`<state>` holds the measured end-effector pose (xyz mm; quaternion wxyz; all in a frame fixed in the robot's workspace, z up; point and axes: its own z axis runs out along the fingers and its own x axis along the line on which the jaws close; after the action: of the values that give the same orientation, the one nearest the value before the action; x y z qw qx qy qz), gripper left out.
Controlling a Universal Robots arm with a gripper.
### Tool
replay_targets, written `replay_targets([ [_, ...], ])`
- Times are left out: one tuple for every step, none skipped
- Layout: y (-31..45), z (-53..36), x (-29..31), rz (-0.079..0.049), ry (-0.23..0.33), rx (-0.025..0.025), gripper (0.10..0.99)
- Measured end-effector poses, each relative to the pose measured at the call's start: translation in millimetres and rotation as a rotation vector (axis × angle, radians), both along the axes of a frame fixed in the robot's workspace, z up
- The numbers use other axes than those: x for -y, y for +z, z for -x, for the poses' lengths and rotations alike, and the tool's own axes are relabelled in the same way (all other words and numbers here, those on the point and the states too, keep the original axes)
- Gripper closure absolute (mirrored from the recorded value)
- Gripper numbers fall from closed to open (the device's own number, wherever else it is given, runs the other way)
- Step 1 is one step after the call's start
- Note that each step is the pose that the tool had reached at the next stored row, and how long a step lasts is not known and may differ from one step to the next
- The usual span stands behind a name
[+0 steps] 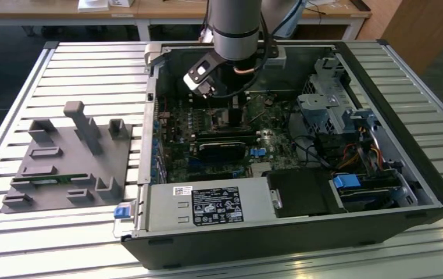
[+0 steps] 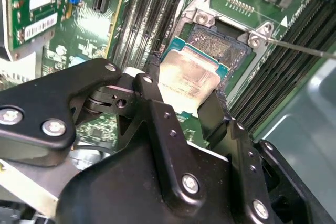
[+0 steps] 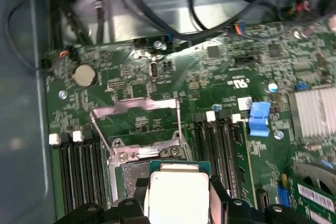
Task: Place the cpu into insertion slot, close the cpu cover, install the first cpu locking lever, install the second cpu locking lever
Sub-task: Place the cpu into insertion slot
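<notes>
1. One cpu (image 2: pixel 191 74): pinched by two opposite edges between the black fingers of the end effector (image 2: pixel 177 92). It is held tilted over the near edge of the insertion slot (image 2: pixel 223 45) and is not seated flat. Whether it touches the rim cannot be told.
2. One insertion slot: bare, with its dark pin-grid exposed. Step one is judged to be in hand but not finished.
3. One cpu cover (image 3: pixel 135 107): a silvery frame standing open beyond the slot. Closing it is left to do.
4. One thin wire locking lever (image 2: pixel 302 49): free of its catch, just beside the slot. Both lever installs are judged outstanding.
5. Surface: one computer case (image 1: pixel 283 232) lies open side up on a slatted metal bench (image 1: pixel 66 64). In the exterior view the arm (image 1: pixel 237 29) comes in from the case's twelve o'clock. A grey moulded fixture (image 1: pixel 66 157) sits at the case's nine o'clock, near it.
6. Room: a pale wooden bench (image 1: pixel 167 9) stands beyond at twelve o'clock, over dark floor.
</notes>
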<state>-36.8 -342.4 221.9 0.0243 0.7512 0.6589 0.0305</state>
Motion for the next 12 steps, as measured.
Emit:
replay_targets([
  [-0.5,0.0,-0.1,0.0,0.015,0.0,0.545],
  [-1.1,0.0,-0.2,0.0,0.031,0.0,0.545],
  [-1.6,0.0,-0.3,0.0,0.045,0.0001,0.545],
  [-2.1,-0.1,-0.6,0.0,0.058,0.0001,0.545],
  [-2.6,-0.1,-0.9,0.0,0.069,0.0,0.545],
  [-3.1,0.0,-1.5,0.0,0.079,-0.0001,0.545],
  [-3.6,0.0,-2.2,0.0,0.088,0.0,0.545],
  [-4.1,0.0,-2.9,0.0,0.096,0.0001,0.545],
  [-4.5,0.0,-3.9,0.0,0.103,0.0,0.545],
  [-4.7,0.0,-4.8,0.0,0.108,0.0,0.545],
  [-4.9,0.0,-5.3,0.0,0.11,0.0,0.545],
  [-5.1,0.0,-5.4,0.001,0.11,0.0001,0.545],
])
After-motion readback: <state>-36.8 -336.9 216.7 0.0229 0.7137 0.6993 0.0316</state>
